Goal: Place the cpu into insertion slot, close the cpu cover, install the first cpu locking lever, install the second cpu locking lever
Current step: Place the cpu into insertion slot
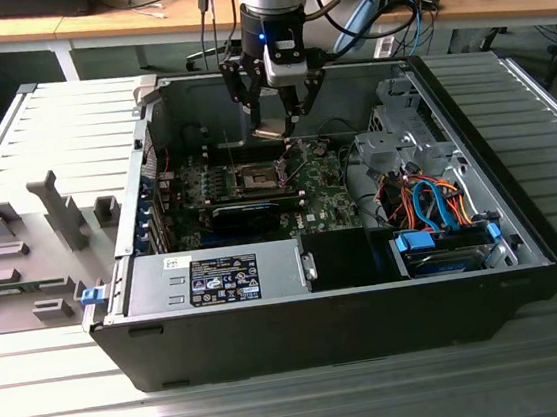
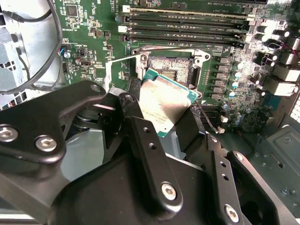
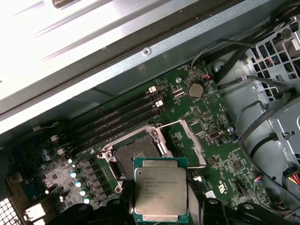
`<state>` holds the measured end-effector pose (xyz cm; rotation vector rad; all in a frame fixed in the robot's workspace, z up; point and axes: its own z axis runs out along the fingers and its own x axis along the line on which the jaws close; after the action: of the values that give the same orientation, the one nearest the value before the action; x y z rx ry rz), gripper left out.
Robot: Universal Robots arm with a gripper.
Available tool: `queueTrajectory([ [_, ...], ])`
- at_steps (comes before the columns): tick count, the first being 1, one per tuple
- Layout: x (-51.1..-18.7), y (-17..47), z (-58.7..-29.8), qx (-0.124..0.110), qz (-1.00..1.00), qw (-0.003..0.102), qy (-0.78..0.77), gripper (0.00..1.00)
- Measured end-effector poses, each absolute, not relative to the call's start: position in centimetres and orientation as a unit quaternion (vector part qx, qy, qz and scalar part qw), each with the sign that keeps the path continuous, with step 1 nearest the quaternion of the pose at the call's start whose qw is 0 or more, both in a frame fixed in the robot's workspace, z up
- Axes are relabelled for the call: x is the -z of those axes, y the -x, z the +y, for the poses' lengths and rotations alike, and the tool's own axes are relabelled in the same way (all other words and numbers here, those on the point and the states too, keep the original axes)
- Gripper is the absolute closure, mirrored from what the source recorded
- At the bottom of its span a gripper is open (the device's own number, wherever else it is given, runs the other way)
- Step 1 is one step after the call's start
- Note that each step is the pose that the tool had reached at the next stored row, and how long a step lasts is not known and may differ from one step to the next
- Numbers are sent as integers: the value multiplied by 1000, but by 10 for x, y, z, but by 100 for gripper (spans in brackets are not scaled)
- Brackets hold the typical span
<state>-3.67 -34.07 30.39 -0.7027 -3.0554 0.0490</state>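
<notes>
Small flat silver-grey cpu (image 3: 161, 194) gripped in my hand (image 1: 276, 126), not yet placed.
It hangs above the empty dark square insertion slot (image 3: 138, 152); the thin silvery cpu cover (image 3: 196, 149) stands open, so closing and locking remain.

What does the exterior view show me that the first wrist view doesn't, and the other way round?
Exterior view: the whole open computer case on a ribbed table, with grey fixtures beside it. First wrist view: the round coin battery, close up. Both: the gripper holding the cpu above the board, with the insertion slot empty.
</notes>
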Motion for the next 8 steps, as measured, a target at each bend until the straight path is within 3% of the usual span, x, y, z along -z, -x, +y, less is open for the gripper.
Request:
queueTrajectory([
  [8, -304, 37, -341, -17, -974, 3, 226, 45],
])
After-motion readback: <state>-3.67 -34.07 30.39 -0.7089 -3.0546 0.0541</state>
